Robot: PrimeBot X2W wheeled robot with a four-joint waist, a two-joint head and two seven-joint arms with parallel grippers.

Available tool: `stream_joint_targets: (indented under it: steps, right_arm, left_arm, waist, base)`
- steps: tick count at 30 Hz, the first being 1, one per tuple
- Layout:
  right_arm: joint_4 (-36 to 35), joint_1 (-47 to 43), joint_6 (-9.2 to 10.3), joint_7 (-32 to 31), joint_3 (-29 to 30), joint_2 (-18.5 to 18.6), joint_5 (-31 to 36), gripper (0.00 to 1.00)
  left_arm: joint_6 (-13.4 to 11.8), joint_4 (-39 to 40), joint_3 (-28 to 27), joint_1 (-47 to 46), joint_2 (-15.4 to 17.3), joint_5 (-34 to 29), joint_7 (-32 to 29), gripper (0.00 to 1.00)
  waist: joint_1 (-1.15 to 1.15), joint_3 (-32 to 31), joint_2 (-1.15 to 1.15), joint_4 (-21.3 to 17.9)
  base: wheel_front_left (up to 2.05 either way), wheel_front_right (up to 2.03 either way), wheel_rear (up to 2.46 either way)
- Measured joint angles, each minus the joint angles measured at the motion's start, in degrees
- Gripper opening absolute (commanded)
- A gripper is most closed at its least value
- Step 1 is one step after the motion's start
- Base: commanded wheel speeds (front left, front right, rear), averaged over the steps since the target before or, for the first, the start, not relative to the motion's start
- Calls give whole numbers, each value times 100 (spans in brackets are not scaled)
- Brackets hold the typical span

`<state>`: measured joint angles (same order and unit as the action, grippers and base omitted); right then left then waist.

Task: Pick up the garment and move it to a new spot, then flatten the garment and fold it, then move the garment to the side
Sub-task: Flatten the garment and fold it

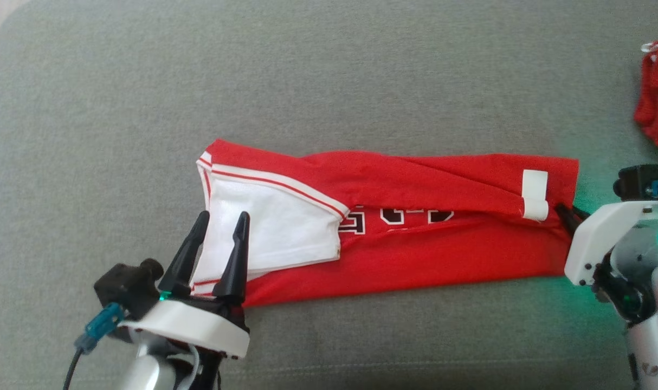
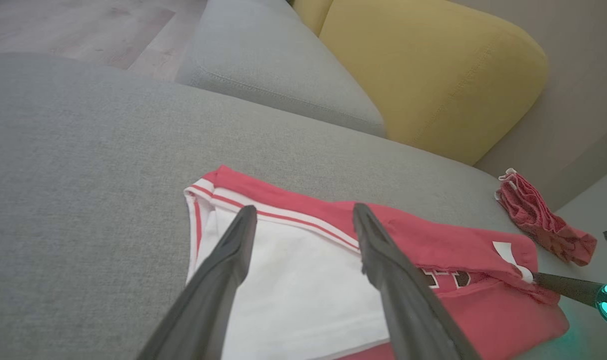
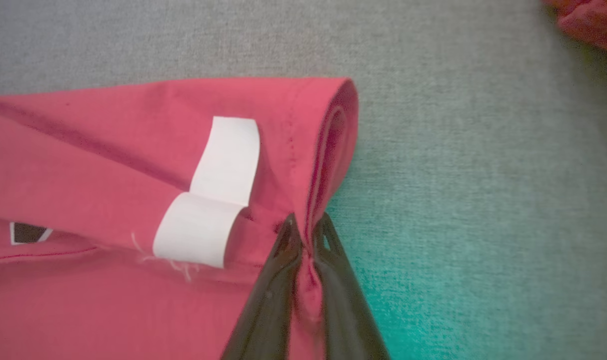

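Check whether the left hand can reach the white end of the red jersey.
Likely yes: the left hand hangs open right over the white end of the jersey, with nothing lying between.

The lettering (image 1: 394, 216) on the garment (image 1: 415, 254), left of the right hand (image 3: 306, 227), is half covered by a folded flap and unreadable. Beyond the right hand, a red mesh bundle (image 1: 657, 103) is cut off by the picture's edge.
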<state>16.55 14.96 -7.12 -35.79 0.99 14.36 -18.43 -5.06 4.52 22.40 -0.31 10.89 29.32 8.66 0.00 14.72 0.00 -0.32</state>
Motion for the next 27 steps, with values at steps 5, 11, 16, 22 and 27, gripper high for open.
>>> stream_joint_targets:
  steps: [5, 11, 16, 22, 27]
  right_arm:
    - [-121, -7, 0, 156, 204, 76, -38, 0]
    - [-601, -98, 0, 153, 684, 303, -48, 0]
    - [-975, -397, 1, 141, 601, 269, -77, 0]
    - [-1657, -615, 1, 81, -43, 93, -402, 0]
    - [-2176, -677, 1, 48, -684, 30, -692, 0]
  left_arm:
    - [-8, -2, -53, -1, 49, -1, 2, 100]
    - [-55, -136, -102, -7, 92, -7, 94, 100]
    - [-162, -375, -211, -28, 154, -160, 261, 100]
    - [-210, -638, -285, -47, 177, -260, 407, 100]
    - [-208, -833, -321, -47, 177, -261, 457, 100]
  waist:
    - [0, -115, 0, -189]
    - [0, -309, 0, -433]
    - [0, -506, 0, -579]
    - [0, -732, 0, -570]
    - [0, -830, 0, -355]
  base:
    - [0, 0, 0]
    - [0, 0, 0]
    - [0, 0, 0]
    - [0, 0, 0]
    - [0, 0, 0]
